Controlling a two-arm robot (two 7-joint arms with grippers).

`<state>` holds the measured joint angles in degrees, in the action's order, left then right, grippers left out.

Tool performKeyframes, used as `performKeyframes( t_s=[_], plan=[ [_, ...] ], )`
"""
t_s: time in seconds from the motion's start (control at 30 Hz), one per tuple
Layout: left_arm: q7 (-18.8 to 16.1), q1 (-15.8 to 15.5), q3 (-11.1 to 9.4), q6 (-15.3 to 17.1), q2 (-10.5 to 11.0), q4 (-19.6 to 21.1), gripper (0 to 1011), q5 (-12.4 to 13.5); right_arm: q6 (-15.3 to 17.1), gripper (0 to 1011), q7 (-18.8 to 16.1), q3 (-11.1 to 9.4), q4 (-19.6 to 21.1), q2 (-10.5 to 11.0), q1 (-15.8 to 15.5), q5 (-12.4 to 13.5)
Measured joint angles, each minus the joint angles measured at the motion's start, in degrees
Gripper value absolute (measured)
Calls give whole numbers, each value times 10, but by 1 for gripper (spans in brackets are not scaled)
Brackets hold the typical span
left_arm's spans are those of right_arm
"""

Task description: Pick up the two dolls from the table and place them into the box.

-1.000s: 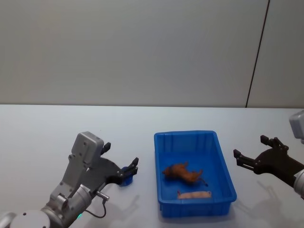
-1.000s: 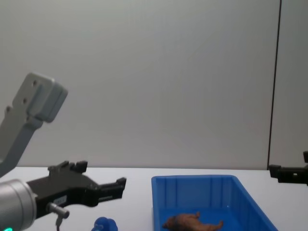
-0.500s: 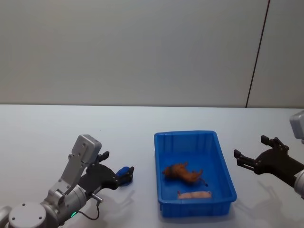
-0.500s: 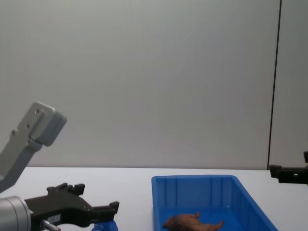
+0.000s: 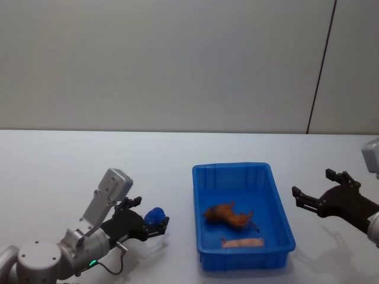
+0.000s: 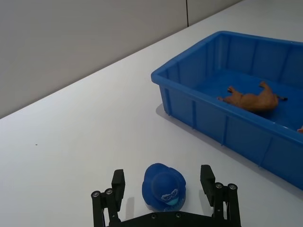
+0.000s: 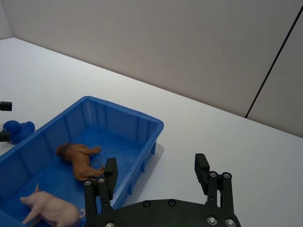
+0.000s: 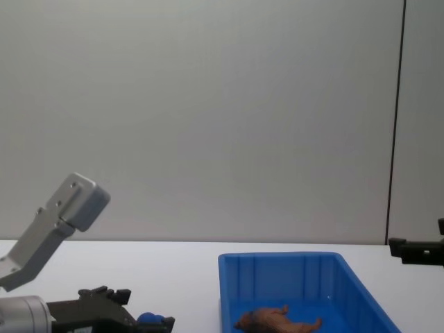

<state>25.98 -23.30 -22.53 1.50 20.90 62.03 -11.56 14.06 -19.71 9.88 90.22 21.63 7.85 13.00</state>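
Blue doll (image 6: pixel 164 185) sits between the left gripper's (image 6: pixel 164 189) spread fingers; apparently soft and light, best pinched across its rounded middle. Right gripper (image 7: pixel 156 181) idles, fingers apart.

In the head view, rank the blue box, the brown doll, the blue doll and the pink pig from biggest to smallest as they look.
1. The blue box, by far the largest.
2. The brown doll, lying inside the box.
3. The pink pig, close to the brown doll in length but thinner.
4. The blue doll, smallest, on the table between the fingers of the left gripper.
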Motion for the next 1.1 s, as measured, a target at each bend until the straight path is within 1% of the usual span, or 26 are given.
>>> performKeyframes(
  t_s=[0.13, 0.43, 0.47, 0.6, 0.63, 0.67, 0.7, 0.73, 0.77, 0.87, 0.9, 1.1],
  plan=[
    [17, -15, -2, 1, -7, -26, 1002, 12, 0, 1001, 0, 0, 0, 0, 0, 0],
    [40, -35, -5, 1, -15, -59, 999, 36, 0, 1001, 0, 0, 0, 0, 0, 0],
    [44, -38, -6, 1, -16, -64, 961, 40, 0, 1001, 0, 0, 0, 0, 0, 0],
    [50, -44, -7, 1, -18, -74, 881, 50, 0, 1001, 0, 0, 0, 0, 0, 0],
    [52, -46, -7, 0, -19, -77, 833, 53, 0, 1001, 0, 0, 0, 0, 0, 0],
    [53, -48, -7, 0, -19, -79, 833, 55, 0, 1001, 0, 0, 0, 0, 0, 0],
    [54, -49, -8, 0, -20, -81, 789, 55, 0, 1001, 0, 0, 0, 0, 0, 0],
    [56, -50, -8, 0, -20, -83, 771, 58, 0, 1001, 0, 0, 0, 0, 0, 0],
    [57, -52, -8, 0, -20, -85, 712, 59, 0, 1001, 0, 0, 0, 0, 0, 0],
    [60, -55, -8, -1, -21, -89, 652, 63, 0, 1001, 0, 0, 0, 0, 0, 0],
    [61, -55, -8, -1, -21, -90, 592, 64, 0, 1001, 0, 0, 0, 0, 0, 0],
    [65, -58, -7, -1, -21, -93, 538, 69, 0, 1001, 0, 0, 0, 0, 0, 0]
  ],
)
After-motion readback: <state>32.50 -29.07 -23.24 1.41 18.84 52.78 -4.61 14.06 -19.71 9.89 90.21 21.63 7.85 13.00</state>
